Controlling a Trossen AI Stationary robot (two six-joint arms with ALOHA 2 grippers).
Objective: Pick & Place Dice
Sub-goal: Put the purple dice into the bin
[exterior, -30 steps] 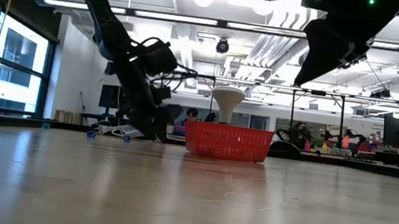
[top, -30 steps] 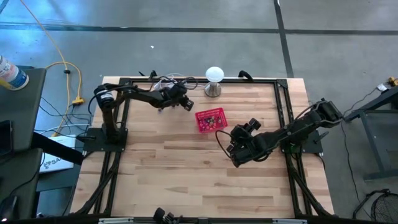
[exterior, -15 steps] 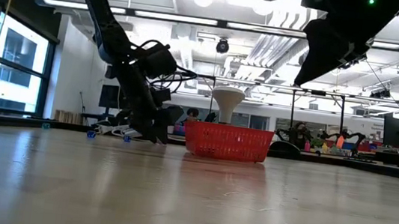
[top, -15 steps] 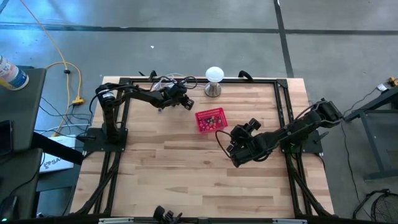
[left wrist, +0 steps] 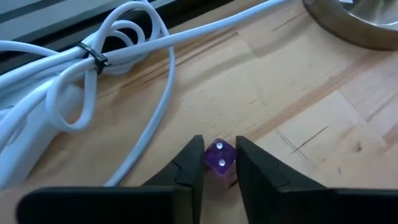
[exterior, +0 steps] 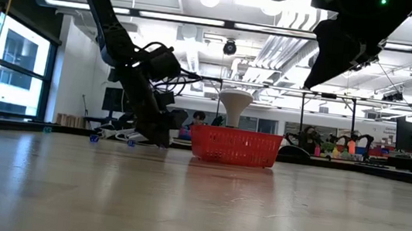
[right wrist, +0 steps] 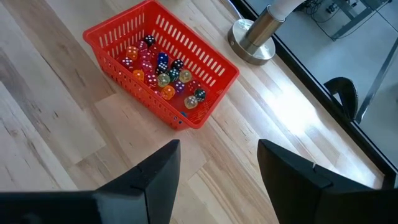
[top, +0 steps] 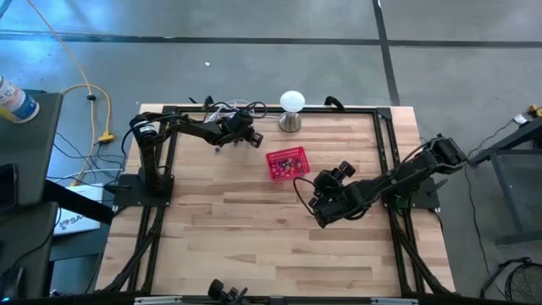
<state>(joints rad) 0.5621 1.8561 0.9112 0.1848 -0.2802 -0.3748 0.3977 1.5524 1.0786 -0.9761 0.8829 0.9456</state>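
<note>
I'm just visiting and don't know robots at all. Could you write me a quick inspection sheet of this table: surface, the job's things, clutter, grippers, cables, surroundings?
Surface: pale wooden plank table in a black frame.
Job's things: small purple translucent die on the wood, between the left fingers; red plastic mesh basket holding many mixed-colour dice.
Clutter: white funnel-shaped lamp on a metal base at the far edge.
Grippers: left gripper low at the table, straddling the purple die; right gripper open, raised, short of the basket.
Cables: bundled white cord beside the die; yellow cable on the floor.
Surroundings: grey floor, side table, open workshop behind.
</note>
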